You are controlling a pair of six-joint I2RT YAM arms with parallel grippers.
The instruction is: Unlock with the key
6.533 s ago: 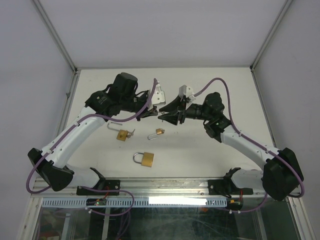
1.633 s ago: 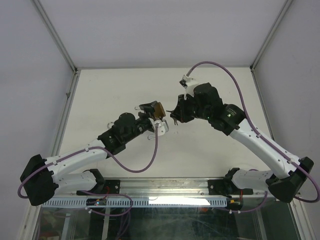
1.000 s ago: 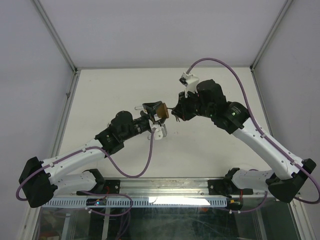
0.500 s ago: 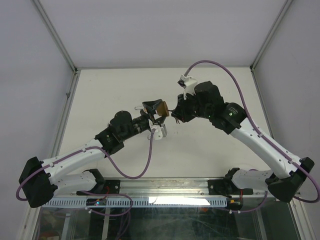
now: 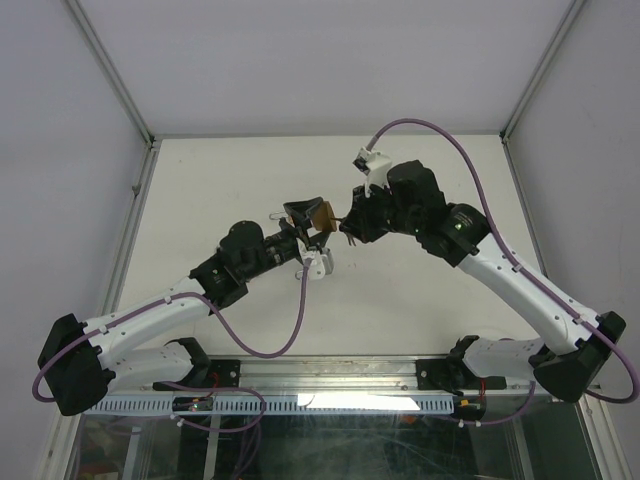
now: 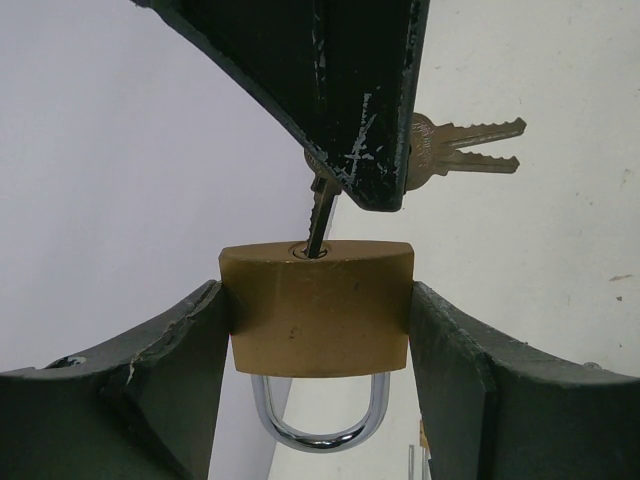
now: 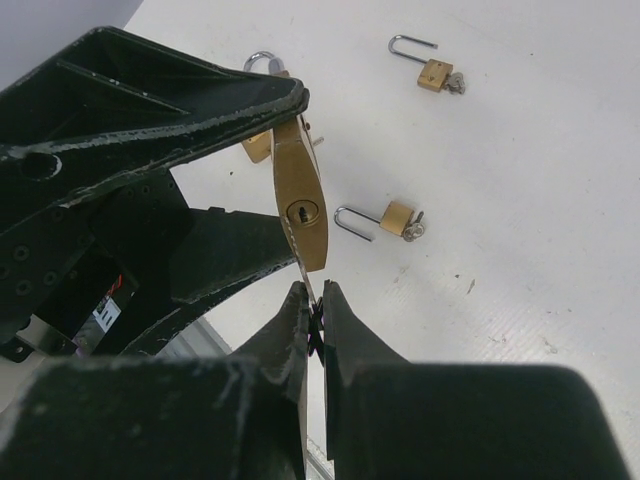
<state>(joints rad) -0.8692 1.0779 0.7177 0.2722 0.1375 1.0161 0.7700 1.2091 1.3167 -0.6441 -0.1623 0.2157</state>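
Left claw point(image 6: 317, 305): is gripping the padlock point(image 7: 300, 200), keyhole end facing the other arm.
Right claw point(image 7: 313, 305): is pinching the key point(image 6: 322, 210), its tip meeting the keyhole end, slightly tilted.

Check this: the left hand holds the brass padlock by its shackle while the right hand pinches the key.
Wrong on the grip. The left hand holds the brass padlock by the sides of its body; the shackle hangs free, as the left wrist view shows. The right hand does pinch the key.
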